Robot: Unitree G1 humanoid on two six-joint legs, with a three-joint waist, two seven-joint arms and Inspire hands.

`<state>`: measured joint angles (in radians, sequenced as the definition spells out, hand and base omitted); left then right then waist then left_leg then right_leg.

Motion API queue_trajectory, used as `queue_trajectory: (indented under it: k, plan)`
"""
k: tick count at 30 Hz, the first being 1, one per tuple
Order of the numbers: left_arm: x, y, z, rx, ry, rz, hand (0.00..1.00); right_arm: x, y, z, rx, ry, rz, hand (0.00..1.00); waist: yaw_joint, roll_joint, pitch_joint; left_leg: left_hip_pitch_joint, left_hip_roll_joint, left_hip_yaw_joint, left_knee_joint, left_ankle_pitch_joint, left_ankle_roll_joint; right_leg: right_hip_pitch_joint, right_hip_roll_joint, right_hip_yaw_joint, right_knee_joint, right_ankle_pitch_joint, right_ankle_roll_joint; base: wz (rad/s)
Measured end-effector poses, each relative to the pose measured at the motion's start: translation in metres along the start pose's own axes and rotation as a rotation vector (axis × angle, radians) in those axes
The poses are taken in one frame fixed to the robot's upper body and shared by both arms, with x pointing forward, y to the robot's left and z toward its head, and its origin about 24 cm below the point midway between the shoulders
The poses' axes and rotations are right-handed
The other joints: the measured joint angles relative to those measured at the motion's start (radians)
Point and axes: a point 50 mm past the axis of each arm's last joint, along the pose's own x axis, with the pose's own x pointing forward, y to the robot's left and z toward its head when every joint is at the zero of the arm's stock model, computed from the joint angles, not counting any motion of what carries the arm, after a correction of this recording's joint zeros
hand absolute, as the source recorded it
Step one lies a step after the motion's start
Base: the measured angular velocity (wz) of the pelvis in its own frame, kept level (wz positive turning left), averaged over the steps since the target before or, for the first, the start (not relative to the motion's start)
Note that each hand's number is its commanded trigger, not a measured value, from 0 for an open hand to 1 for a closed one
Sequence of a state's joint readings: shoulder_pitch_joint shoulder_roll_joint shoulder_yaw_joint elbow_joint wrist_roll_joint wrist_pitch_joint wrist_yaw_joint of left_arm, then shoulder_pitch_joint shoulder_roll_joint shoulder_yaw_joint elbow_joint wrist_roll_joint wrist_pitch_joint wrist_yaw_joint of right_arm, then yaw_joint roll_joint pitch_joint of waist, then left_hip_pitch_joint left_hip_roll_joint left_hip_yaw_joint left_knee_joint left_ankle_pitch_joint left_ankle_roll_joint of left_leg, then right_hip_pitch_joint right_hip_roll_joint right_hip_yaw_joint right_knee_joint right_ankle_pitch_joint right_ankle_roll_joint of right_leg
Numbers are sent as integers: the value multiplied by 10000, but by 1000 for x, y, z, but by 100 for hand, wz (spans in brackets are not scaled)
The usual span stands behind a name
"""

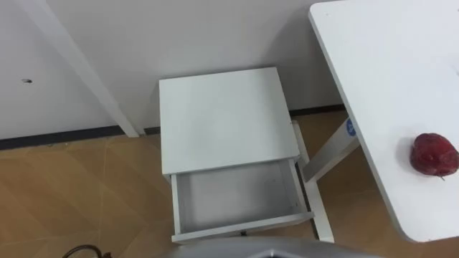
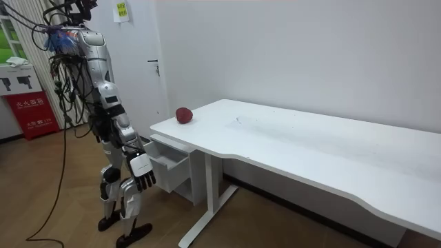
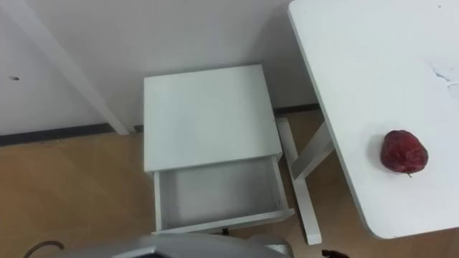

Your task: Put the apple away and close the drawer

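A dark red apple [image 1: 434,154] lies on the white table [image 1: 387,64] to my right, close to its near left corner. Straight ahead, a small white cabinet [image 1: 226,118] stands against the wall. Its drawer [image 1: 237,195] is pulled out towards me, and I see nothing inside it. In the room view I stand upright facing the cabinet, with the apple [image 2: 183,115] at the table's end. My right hand [image 2: 141,172] hangs at my side with relaxed fingers, holding nothing, a little short of the open drawer [image 2: 169,162].
The white table leg [image 1: 326,158] and its foot stand just right of the cabinet. A white door frame [image 1: 79,64] slants down at the left. Wooden floor lies left of the cabinet. A red fire-extinguisher box stands behind me.
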<state>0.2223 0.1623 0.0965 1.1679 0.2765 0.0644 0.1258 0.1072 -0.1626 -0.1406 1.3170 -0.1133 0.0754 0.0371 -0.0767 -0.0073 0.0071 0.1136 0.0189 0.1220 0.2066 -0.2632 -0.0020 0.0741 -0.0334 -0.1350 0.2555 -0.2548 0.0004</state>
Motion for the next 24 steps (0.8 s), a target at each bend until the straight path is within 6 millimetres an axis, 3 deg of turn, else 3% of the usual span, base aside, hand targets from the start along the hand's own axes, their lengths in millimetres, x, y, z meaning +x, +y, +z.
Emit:
queue_trajectory:
  k: [14, 24]
  plan:
    - [-1, -6, -2, -43, 39, -100, 0, 0, -1, -8, 450, 214, -4, 0, -16, 73, -11, -4, -12, -28, 77, 5, 8, 113, -12, -65, -73, -14, 10, 2]
    - [-1, -4, -3, -167, 85, 322, 0, -1, -1, -22, 2366, 571, -375, 0, -41, 48, -53, 31, -13, -38, 65, 5, 8, 141, 2, -47, -88, -12, 10, 0]
